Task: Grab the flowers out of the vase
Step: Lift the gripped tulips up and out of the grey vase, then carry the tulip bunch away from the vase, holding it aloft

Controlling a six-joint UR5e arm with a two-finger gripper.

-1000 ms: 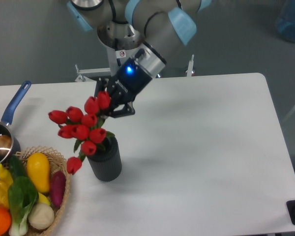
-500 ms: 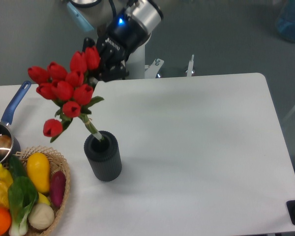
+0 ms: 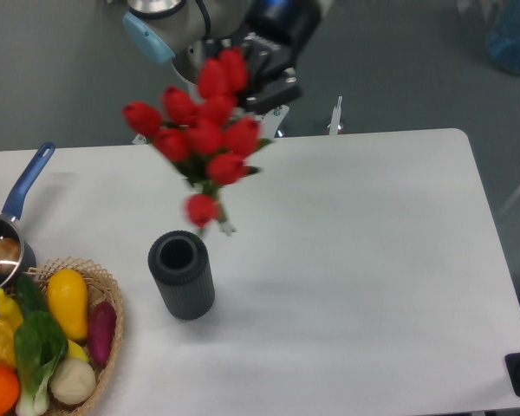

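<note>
Flowers [image 3: 204, 139] are now fully out of the vase [image 3: 182, 275]: half a second ago the stem end was still inside the mouth, and a second ago the whole bunch sat low against the rim. The bunch now hangs in the air above and slightly right of the vase, stem tip clear of the opening with a visible gap of table [image 3: 364, 243] between them. The red buds are blurred, so the lift looks to be under way still. The gripper [image 3: 258, 76] has risen toward the top of the view and swung right; its fingers are clamped on the bunch at the upper end, behind the top buds, though the exact contact is hidden by the blooms. The vase stands upright in the same spot, its round mouth open and empty, not dragged or tipped by the pull. Basket of vegetables [image 3: 48, 334] and saucepan [image 3: 4, 238] at the left edge unchanged. Judgement: the pick is essentially done; only a steady hold remains.
</note>
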